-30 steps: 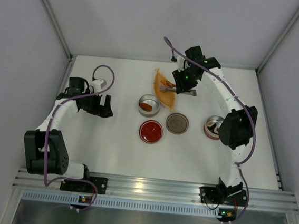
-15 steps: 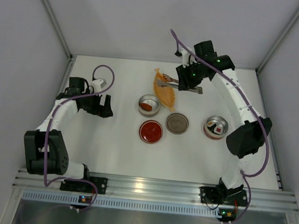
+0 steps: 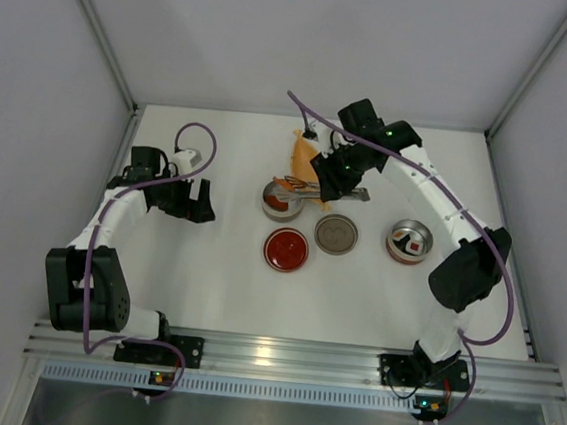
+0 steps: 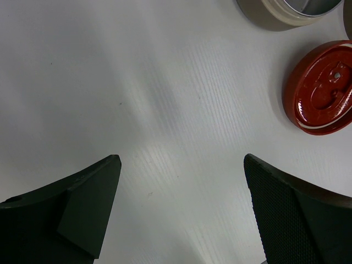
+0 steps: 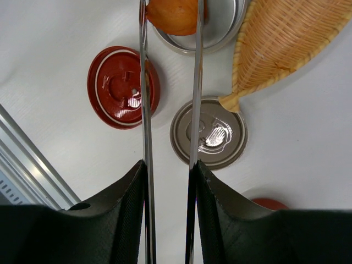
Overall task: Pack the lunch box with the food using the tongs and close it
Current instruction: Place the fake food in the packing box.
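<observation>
- Right jaws pinch the tongs [image 5: 144, 110] at the handle end, squeezing the 2 thin metal arms partway together.
- At the far end, the tongs' tips clamp an orange-brown lump [image 5: 173, 14] between them.
- That lump sits over the open silver tin [image 5: 220, 27]; whether it touches the inside of the tin I cannot tell.
- From above, the right arm [image 3: 437, 187] reaches in from the right, and the tongs point left toward this tin at the middle of the counter [image 3: 206, 285].
- A woven leaf-shaped dish [image 5: 286, 33] lies just beside the tin, with its pointed end near the grey lid [image 5: 212, 135].
- The grey lid and a red lid [image 5: 124, 87] lie flat on the counter, side by side but apart, on the near side of the tin.
- A 2nd tin [image 3: 402, 229] stands well off to the right with a small red-and-white piece [image 3: 416, 245] inside.
- Left jaws are spread wide over bare counter and hold nothing.
- The left arm [image 3: 123, 212] is at the left side, well apart from the tins.
</observation>
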Available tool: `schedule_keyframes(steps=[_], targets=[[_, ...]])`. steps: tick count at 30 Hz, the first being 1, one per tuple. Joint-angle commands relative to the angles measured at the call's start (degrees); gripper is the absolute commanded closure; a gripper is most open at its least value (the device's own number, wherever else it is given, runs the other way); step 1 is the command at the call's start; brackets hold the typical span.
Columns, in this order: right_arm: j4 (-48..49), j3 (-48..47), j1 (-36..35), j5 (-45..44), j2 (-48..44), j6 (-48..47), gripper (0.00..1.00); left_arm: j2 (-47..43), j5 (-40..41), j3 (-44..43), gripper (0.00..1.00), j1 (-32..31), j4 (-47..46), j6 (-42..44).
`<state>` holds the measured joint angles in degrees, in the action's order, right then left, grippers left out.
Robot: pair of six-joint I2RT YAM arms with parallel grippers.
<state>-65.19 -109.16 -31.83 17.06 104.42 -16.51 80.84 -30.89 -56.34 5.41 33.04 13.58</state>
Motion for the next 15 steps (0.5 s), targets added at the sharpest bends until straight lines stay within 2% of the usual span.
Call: schedule_keyframes(steps=[1,15], targets=[[0.8,0.0,-2.4,-1.0,-0.4,-0.9,0.85,-1.7,-1.9,0.3,0.02,-0.2,-1.9,-0.1],[2.3,-2.3,-3.7,-6.2,5.8,0.8,0.83,-0.8,-1.2,0.3,0.02,-0.1,-2.4,0.5]])
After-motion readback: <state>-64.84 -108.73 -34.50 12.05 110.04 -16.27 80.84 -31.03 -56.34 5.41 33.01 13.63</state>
